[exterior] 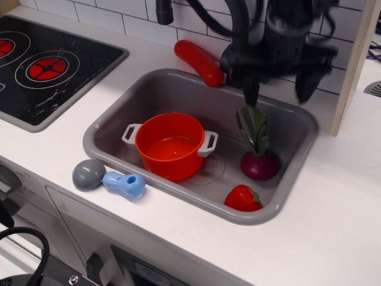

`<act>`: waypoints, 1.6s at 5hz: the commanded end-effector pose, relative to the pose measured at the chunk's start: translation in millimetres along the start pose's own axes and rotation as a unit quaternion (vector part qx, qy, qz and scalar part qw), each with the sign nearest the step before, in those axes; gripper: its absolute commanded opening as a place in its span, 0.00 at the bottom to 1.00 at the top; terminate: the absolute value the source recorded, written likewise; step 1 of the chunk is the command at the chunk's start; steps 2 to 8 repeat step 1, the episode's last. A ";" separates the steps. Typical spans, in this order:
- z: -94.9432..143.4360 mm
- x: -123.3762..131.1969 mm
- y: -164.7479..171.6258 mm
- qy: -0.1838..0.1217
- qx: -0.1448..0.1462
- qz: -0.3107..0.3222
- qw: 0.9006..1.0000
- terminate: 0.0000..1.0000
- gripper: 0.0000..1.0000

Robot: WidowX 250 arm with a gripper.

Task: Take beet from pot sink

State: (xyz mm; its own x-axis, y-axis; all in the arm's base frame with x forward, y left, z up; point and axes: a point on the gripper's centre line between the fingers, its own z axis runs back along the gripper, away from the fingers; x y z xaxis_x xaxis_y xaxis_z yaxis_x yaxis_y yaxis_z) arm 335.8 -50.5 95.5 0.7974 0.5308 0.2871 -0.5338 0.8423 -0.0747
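Observation:
The beet [259,162], a dark purple bulb with green stalks pointing up, stands on the floor of the grey sink [113,122] at its right side, outside the pot. The orange pot [171,145] with grey handles sits in the sink's left half and holds nothing. My gripper [278,89] is open above the beet's stalks, its two dark fingers spread wide and blurred. It holds nothing and is apart from the stalks.
A red strawberry [242,198] lies in the sink's front right corner. A red sausage-shaped toy [198,62] lies on the counter behind the sink. A grey and blue toy [109,179] lies on the counter in front. A black stove [47,65] is at the left. A wooden post [354,65] stands at the right.

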 end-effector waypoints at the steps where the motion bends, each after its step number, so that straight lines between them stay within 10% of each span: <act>1: 16.9 6.8 0.3 -0.019 -0.018 0.003 1.000 1.00 1.00; 8: 16.9 6.8 0.3 -0.019 -0.018 0.003 1.000 1.00 1.00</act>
